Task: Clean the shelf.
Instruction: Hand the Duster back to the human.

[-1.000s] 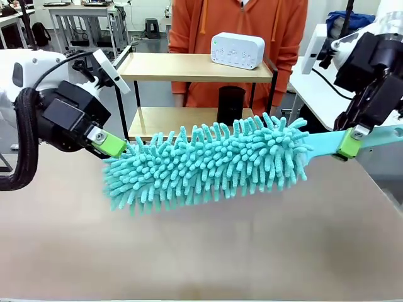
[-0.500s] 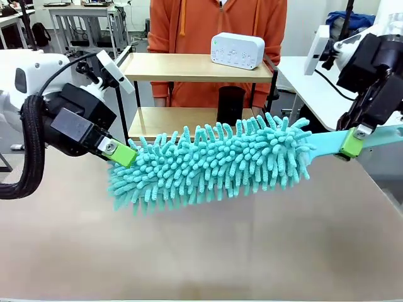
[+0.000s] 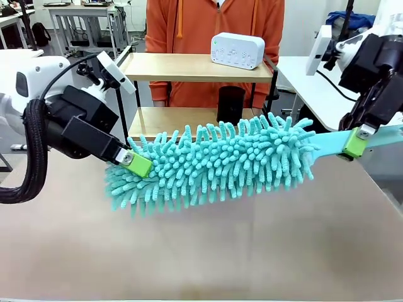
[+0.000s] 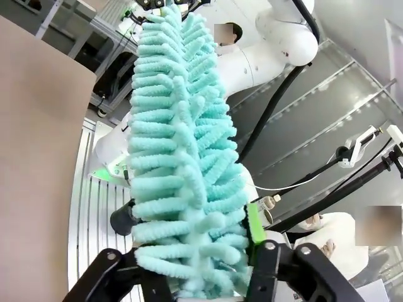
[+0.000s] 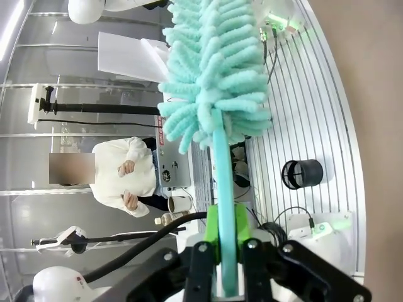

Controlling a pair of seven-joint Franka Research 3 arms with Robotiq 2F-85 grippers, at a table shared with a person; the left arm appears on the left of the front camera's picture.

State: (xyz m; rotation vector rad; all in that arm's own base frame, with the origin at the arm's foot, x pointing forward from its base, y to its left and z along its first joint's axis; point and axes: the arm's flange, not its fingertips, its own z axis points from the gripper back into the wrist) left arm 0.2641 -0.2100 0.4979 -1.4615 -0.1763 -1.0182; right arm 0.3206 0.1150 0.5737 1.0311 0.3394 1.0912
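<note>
A fluffy teal duster (image 3: 214,163) hangs lengthwise above the desk (image 3: 252,251), its flat handle clamped in the right gripper (image 3: 352,143), its far tip between the left gripper's (image 3: 137,165) part-closed jaws (firm grip uncertain), while the shelf (image 3: 195,67) stands just behind it, before a person in orange.

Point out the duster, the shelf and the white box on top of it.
duster (image 3: 220,163), front view, middle of the fluffy teal head.
shelf (image 3: 182,66), front view, bare part of the top board.
white box (image 3: 237,50), front view, its front face.
</note>
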